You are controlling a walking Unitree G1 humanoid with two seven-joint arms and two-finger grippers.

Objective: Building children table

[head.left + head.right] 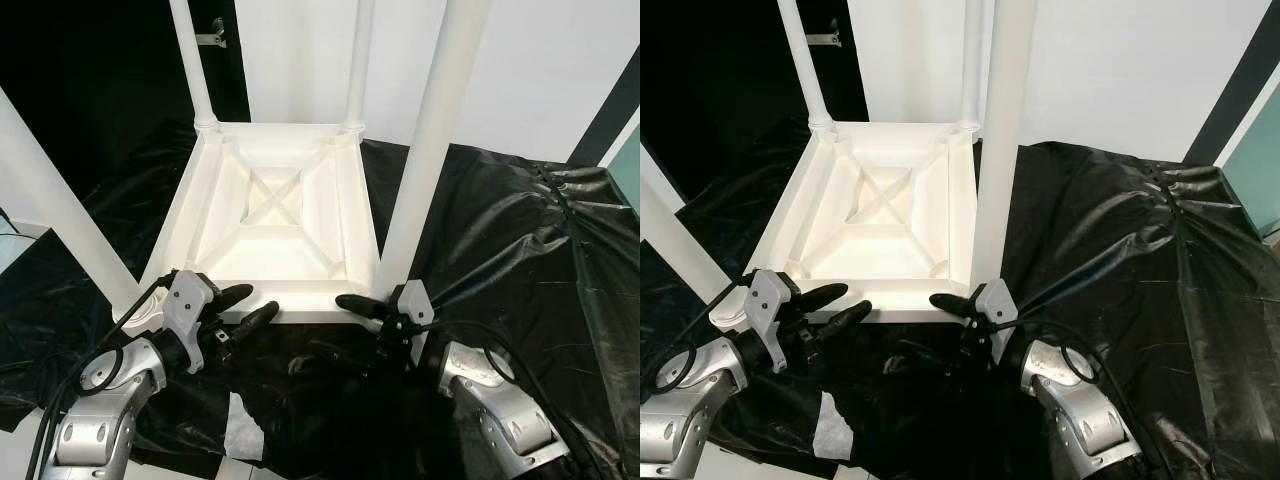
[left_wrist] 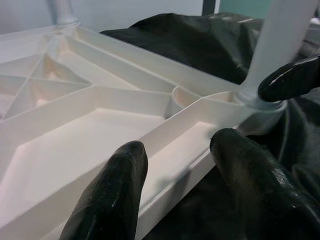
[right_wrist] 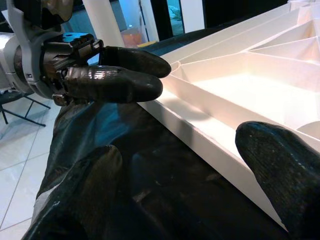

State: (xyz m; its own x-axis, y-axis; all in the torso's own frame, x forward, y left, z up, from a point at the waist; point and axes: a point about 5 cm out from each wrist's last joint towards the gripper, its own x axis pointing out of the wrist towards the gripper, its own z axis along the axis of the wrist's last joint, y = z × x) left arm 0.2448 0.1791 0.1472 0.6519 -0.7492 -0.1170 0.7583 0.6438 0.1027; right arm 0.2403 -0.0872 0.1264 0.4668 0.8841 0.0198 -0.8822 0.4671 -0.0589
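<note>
Table (image 1: 270,215), white plastic, sits upside down on black plastic sheeting (image 1: 500,230) with all four legs (image 1: 430,140) pointing up. Left gripper (image 1: 243,307) is at the near edge close to the near-left corner, fingers spread and straddling the rim, not clamped; right gripper (image 1: 345,325) is at the same edge by the near-right leg base, fingers also apart, one above the rim and one over the sheeting. White wall (image 1: 540,70) behind, white scrap (image 1: 243,428) on the sheeting near the left arm.
</note>
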